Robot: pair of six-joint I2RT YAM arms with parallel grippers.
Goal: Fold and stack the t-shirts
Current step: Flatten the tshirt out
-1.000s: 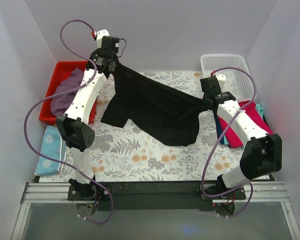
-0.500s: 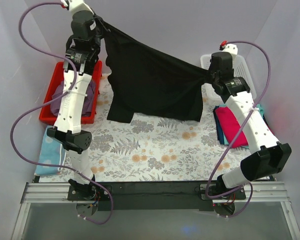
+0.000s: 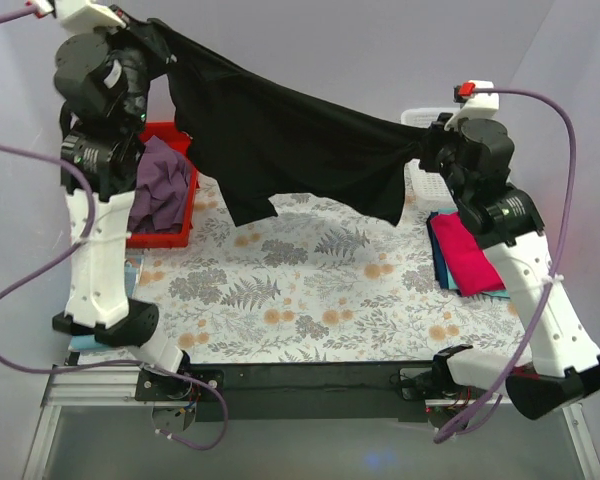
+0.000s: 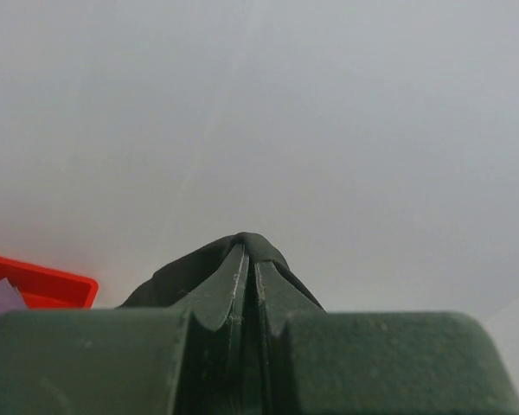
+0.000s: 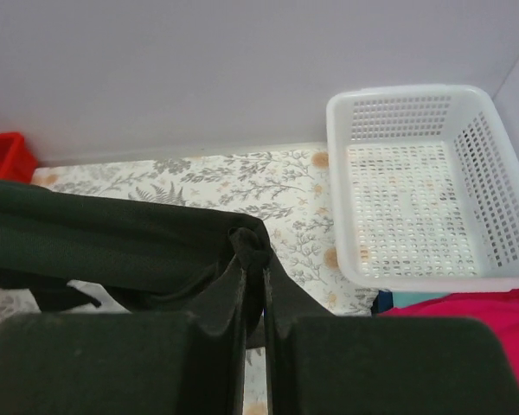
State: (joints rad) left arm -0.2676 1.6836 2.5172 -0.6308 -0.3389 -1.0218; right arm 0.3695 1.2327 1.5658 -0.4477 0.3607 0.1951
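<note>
The black shirt (image 3: 280, 140) hangs in the air over the mat (image 3: 310, 290), stretched between the two claws. The left claw (image 3: 158, 38) sits at about 10 o'clock in the top view, pinched fully closed on one corner; its wrist view shows a fold of black cloth squeezed in it. The right claw (image 3: 427, 150), at about 2 o'clock and just in front of the basket (image 5: 406, 90), is all but closed on a bunched corner.

The held edge — the shirt's long axis — runs from the left claw toward 4 o'clock to the right claw, and the body drapes toward 6 o'clock. The left arm is nearer the top camera, and each arm holds an end. I judge that laying the shirt flat needs both claws lowered together with the edge taut.

The purple shirt (image 3: 160, 188) lies in the red bin (image 3: 162, 238) at 9 o'clock, and the pink shirt (image 3: 470, 255) at 3 o'clock.
</note>
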